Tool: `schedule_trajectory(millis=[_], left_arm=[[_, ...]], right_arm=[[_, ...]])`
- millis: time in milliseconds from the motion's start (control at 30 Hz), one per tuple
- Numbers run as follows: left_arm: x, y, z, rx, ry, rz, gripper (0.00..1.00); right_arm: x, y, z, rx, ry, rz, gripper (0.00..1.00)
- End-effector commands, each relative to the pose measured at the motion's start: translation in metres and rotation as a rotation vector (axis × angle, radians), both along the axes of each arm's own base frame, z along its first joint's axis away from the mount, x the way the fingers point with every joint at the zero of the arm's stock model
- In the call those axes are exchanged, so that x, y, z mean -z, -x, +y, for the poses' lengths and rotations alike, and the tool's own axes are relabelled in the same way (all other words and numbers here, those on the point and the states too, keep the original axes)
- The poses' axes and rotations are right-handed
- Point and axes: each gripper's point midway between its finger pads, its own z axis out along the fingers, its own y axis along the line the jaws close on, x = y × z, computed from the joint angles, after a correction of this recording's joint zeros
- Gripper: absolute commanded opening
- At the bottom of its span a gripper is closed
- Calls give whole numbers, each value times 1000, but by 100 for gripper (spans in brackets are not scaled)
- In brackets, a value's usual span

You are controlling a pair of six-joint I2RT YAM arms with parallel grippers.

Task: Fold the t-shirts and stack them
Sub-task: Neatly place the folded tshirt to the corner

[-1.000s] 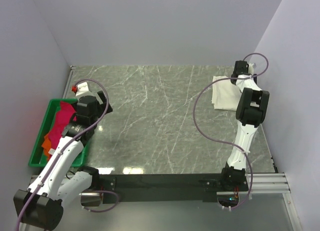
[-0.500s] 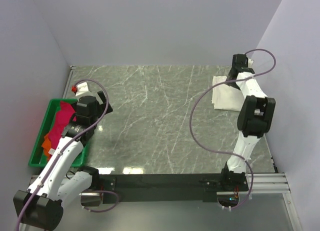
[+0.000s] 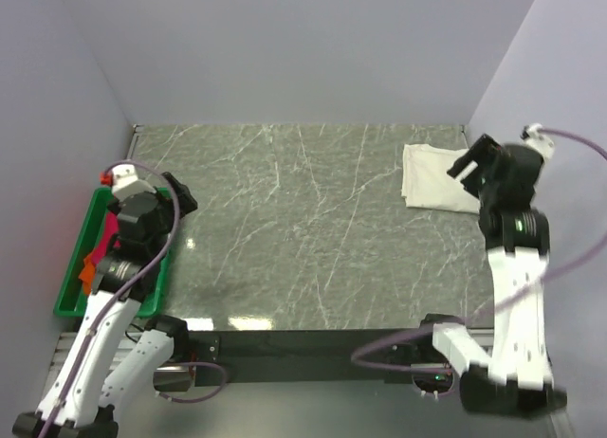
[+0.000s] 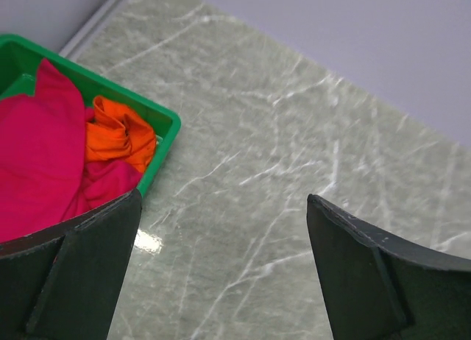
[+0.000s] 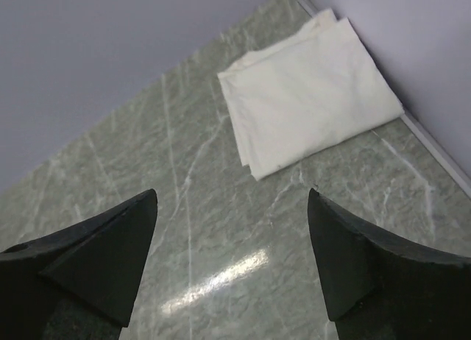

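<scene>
- The folded cream cloth t-shirt [image 5: 309, 90] lies at the desk's [image 5: 184, 207] far right; your right jaws stand apart near it, empty.
- Your left jaws gape beside the green plastic crate [image 4: 165, 123]. The crimson-pink shirt [image 4: 37, 156] and orange shirt [image 4: 121, 134] lie bunched together inside, so one grab could lift both.

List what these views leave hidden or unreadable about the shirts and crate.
- Left wrist view: the green crate runs off the left edge and behind a finger; how many shirts lie under the pink shirt and orange shirt is unclear.
- Top view: the left arm covers most of that crate.
- Top view: the right arm hides the right edge of the cream shirt.
</scene>
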Motion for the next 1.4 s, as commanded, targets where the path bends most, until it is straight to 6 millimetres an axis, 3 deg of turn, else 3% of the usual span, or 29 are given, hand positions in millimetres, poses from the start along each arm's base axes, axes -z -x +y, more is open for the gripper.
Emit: schedule_trajectory(millis=[0,67,100,233,333,367,433,467,533,667,967,1367], left_arm=[[-52,28,14,-63,65,-124,99],[-67,43,18,-68,94,-171,99],[-66,49,19,-69,98,-170,100],[-72,80,27,-75,138,-228,99],[-66,93,34,-105,159,-258,99],[-63,101,36,-110,175,-286,99],[-65,112,39,-111,195,-340,99],[-60,112,39,-107,190,-340,99],[-60,118,41,-111,198,-378,99],[-44,117,42,-124,215,-382,99],[-14,109,38,-112,219,-366,99],[-10,93,30,-68,165,-371,99]], right_arm=[[-9,50,11,-1,8,-90,90],[-11,64,17,-21,31,-128,97],[-19,75,26,-59,41,-175,97],[-20,100,25,-62,93,-217,98],[-10,107,25,-66,103,-252,99],[2,105,26,-74,105,-236,99],[2,106,29,-89,104,-277,100],[13,105,29,-92,115,-273,100],[16,103,27,-81,117,-301,100],[35,95,37,-125,108,-318,100],[34,100,37,-131,115,-391,100],[39,100,39,-147,125,-437,100]])
